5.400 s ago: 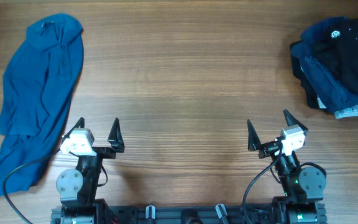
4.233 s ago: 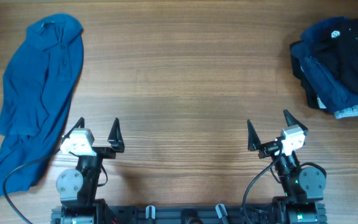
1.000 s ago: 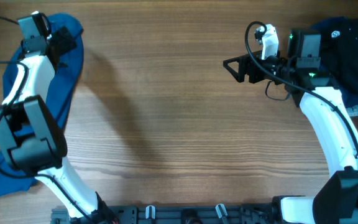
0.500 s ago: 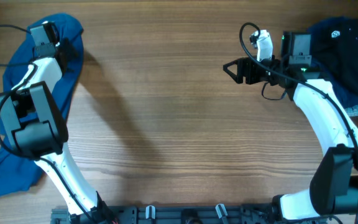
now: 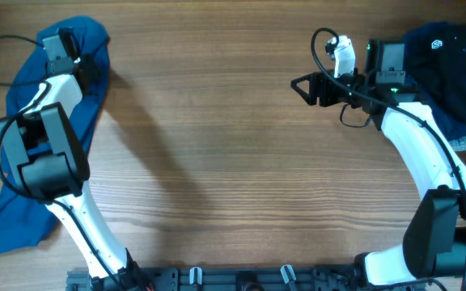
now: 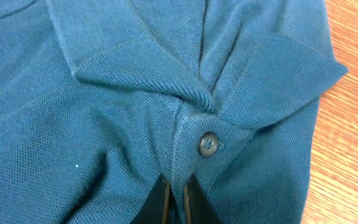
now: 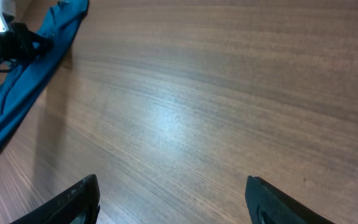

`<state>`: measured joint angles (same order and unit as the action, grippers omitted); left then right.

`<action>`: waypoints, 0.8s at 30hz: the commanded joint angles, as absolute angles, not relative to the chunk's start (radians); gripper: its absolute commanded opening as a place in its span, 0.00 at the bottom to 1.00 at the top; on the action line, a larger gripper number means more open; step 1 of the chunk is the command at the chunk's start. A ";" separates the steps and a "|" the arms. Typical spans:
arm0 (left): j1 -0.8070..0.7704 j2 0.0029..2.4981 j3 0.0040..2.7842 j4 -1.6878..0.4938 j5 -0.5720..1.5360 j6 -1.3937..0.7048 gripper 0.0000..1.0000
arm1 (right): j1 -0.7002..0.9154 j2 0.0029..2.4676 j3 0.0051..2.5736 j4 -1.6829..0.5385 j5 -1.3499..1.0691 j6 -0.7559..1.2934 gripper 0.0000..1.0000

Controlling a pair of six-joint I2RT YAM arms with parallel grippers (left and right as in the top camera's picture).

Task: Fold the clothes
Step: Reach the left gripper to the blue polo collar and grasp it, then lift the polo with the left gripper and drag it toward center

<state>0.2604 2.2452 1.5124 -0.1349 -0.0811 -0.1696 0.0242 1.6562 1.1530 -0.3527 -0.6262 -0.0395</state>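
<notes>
— One shirt [image 5: 91, 77], lying long down the left side of the counter [image 5: 233, 162]. The collar is at the far end and the tail is near the arm bases. It is bunched, not spread.
— And the left claw [image 6: 174, 190]?
— Pinched shut on the placket just below the top button [image 6: 209, 144], with the collar [image 6: 135, 62] splayed beyond it. I judge that spot was picked because the placket is doubled cloth, firm enough to haul the whole floppy thing by.
— Haul it where?
— Toward the middle, I would guess. The shirt lies along the left edge and its tail runs out of the overhead picture, so there is no room to flatten it there. The middle of the counter is bare wood, broad and open.
— Right claw [image 7: 171, 182]?
— Spread wide with nothing between its fingers. It hovers over bare wood on the far right side and points left, toward the shirt. It is probably placed to take a second hold once the cloth comes within reach.
— Anything in the way?
— A heap of dark garments [image 5: 443, 73] sits in the far right corner, just beside the right wrist and well apart from the shirt. A pull to the centre should not come near it. The tighter spot is on the left, where the left arm lies over the shirt. A pull from one point may also rope the cloth rather than spread it.
</notes>
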 commanded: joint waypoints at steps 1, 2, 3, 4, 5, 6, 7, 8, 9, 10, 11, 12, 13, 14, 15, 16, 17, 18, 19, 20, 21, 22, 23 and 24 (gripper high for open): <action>0.194 2.156 1.506 -0.173 -0.024 -0.173 0.04 | 0.023 1.661 1.171 -0.321 -0.617 -0.028 0.71; 0.182 2.127 1.506 -0.179 -0.023 -0.173 0.04 | 0.023 1.657 1.171 -0.316 -0.617 -0.023 0.70; 0.168 2.099 1.506 -0.185 -0.024 -0.172 0.04 | 0.023 1.652 1.172 -0.315 -0.617 -0.022 0.70; 0.147 2.057 1.506 -0.192 -0.024 -0.172 0.04 | 0.023 1.644 1.172 -0.315 -0.617 -0.022 0.69; 0.124 2.013 1.506 -0.193 -0.024 -0.172 0.04 | 0.023 1.639 1.172 -0.315 -0.617 -0.015 0.69; 0.104 1.975 1.506 -0.194 -0.027 -0.172 0.04 | 0.023 1.633 1.172 -0.317 -0.620 -0.004 0.68; 0.077 1.916 1.506 -0.194 -0.028 -0.172 0.04 | 0.023 1.623 1.172 -0.327 -0.633 0.004 0.66; 0.064 1.884 1.506 -0.192 -0.028 -0.172 0.04 | 0.023 1.618 1.172 -0.338 -0.636 0.004 0.66; 0.050 1.846 1.506 -0.191 -0.028 -0.173 0.04 | 0.023 1.612 1.172 -0.350 -0.636 0.004 0.66; 0.040 1.817 1.506 -0.188 -0.028 -0.173 0.04 | 0.023 1.607 1.172 -0.365 -0.636 0.003 0.66; 0.030 1.789 1.506 -0.187 -0.028 -0.173 0.04 | 0.023 1.602 1.172 -0.376 -0.636 0.004 0.66; 0.013 1.748 1.506 -0.185 -0.027 -0.173 0.04 | 0.023 1.594 1.172 -0.388 -0.636 0.004 0.66; 0.001 1.722 1.506 -0.185 -0.027 -0.173 0.04 | 0.023 1.586 1.172 -0.395 -0.636 0.004 0.65; -0.015 1.691 1.506 -0.186 -0.027 -0.173 0.04 | 0.023 1.576 1.172 -0.399 -0.644 0.004 0.65; -0.030 1.665 1.506 -0.187 -0.027 -0.173 0.04 | 0.023 1.564 1.172 -0.402 -0.654 0.004 0.65; -0.050 1.635 1.506 -0.186 -0.028 -0.173 0.04 | 0.023 1.547 1.172 -0.408 -0.659 0.007 0.65; -0.072 1.602 1.506 -0.178 -0.028 -0.173 0.04 | 0.023 1.521 1.172 -0.420 -0.659 0.008 0.65; -0.093 1.573 1.506 -0.168 -0.028 -0.173 0.04 | 0.023 1.504 1.172 -0.429 -0.658 0.007 0.65; -0.104 1.556 1.506 -0.161 -0.028 -0.173 0.04 | 0.023 1.492 1.172 -0.435 -0.658 0.007 0.65; -0.122 1.530 1.506 -0.148 -0.027 -0.173 0.04 | 0.023 1.471 1.172 -0.448 -0.658 0.007 0.65; -0.136 1.505 1.506 -0.136 -0.027 -0.173 0.04 | 0.023 1.458 1.172 -0.456 -0.658 0.006 0.65; -0.156 1.477 1.506 -0.122 -0.027 -0.173 0.04 | 0.023 1.437 1.172 -0.467 -0.658 0.003 0.65; -0.171 1.454 1.506 -0.110 -0.027 -0.173 0.04 | 0.023 1.422 1.172 -0.474 -0.658 0.003 0.66; -0.191 1.428 1.506 -0.094 -0.027 -0.173 0.04 | 0.022 1.405 1.172 -0.480 -0.658 0.004 0.66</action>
<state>-0.1429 1.5429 1.4967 -0.1436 -0.0360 -0.1699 0.0242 1.4639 1.1530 -0.4671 -0.6353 -0.0006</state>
